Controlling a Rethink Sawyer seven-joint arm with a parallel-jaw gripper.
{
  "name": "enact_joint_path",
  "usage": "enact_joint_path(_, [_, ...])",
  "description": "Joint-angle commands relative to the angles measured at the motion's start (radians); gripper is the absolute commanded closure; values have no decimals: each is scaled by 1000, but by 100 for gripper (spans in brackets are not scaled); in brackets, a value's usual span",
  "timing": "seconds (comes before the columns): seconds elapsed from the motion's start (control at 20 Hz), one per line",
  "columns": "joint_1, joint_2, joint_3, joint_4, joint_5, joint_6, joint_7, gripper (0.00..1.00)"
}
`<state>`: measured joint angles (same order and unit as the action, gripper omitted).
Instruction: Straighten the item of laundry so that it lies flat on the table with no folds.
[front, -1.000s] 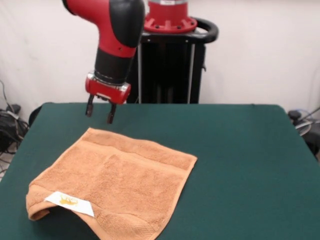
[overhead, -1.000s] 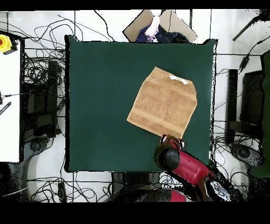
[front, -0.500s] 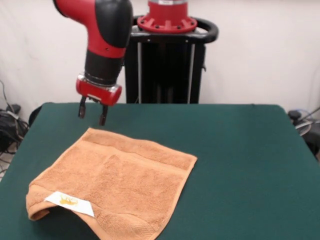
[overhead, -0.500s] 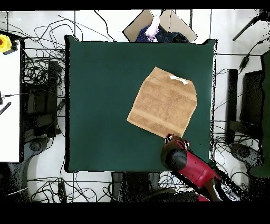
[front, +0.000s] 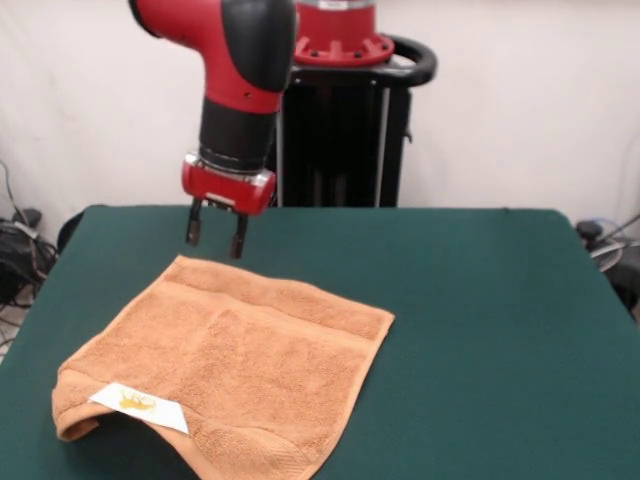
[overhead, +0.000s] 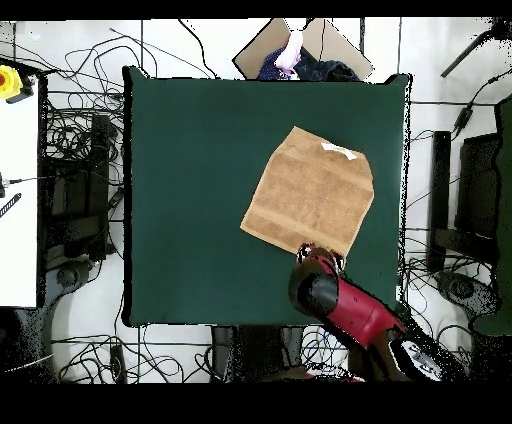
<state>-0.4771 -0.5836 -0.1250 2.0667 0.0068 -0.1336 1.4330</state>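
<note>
orange-tan towel (front: 230, 365) lies spread on the green bench (front: 480, 330), lower left of the front view, right of centre in the overhead view; its lower-left corner is curled under beside the white label (front: 138, 405). end effector (front: 216, 234) hangs above the towel's upper corner, fingers (front: 193, 227) parted with a clear gap, holding nothing, apparently clear of the cloth

Rough terry towel (front: 240, 355); matt felt table (front: 480, 330)

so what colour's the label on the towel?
White with yellow print; the label sits at the towel's folded near corner, clearest in the front view.
</note>
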Motion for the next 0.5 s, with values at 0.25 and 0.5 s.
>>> enact_joint_path(0.25, [49,14,152,39,83,-20,311,0])
enact_joint_path(0.5, [77,15,147,44,97,-24,310,0])
